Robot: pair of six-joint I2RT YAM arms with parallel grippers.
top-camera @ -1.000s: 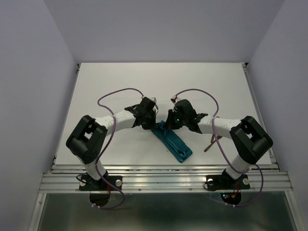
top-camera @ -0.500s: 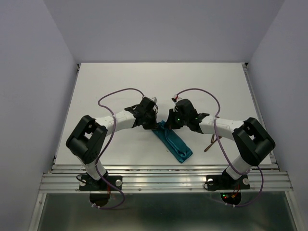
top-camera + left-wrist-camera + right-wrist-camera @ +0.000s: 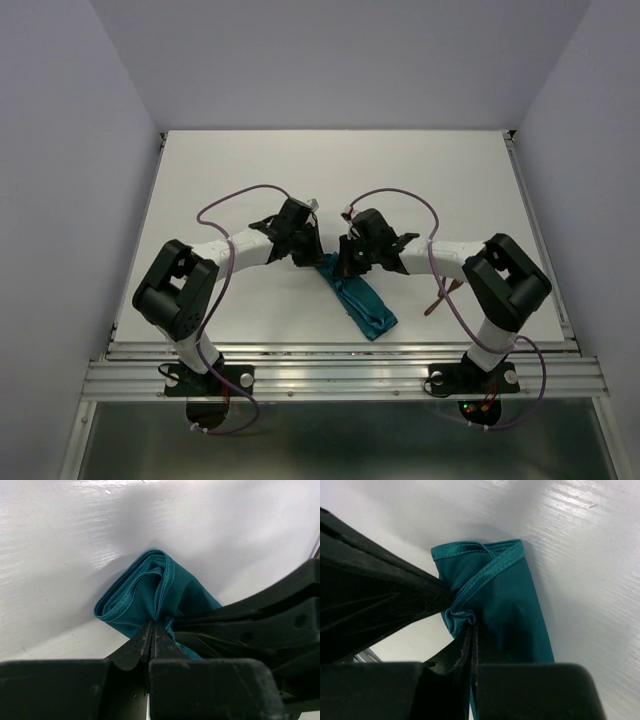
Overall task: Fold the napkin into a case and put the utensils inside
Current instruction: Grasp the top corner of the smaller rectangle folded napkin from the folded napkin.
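The teal napkin (image 3: 362, 303) lies folded into a narrow strip, running diagonally from the table's middle toward the near right. Both grippers meet at its far end. My left gripper (image 3: 312, 258) is shut on the cloth's end fold; the left wrist view shows the napkin (image 3: 150, 592) pinched between its closed jaws. My right gripper (image 3: 343, 262) is shut on the same end, where the napkin (image 3: 505, 605) bunches at its tips. The reddish-brown utensils (image 3: 437, 299) lie at the near right, partly hidden behind the right arm.
White table (image 3: 330, 170) with a raised rail along the near edge (image 3: 340, 352). Purple cables loop above both arms. The two grippers are almost touching each other over the napkin's end.
The right gripper has shifted slightly toward the near edge; the strip looks about as long as before.
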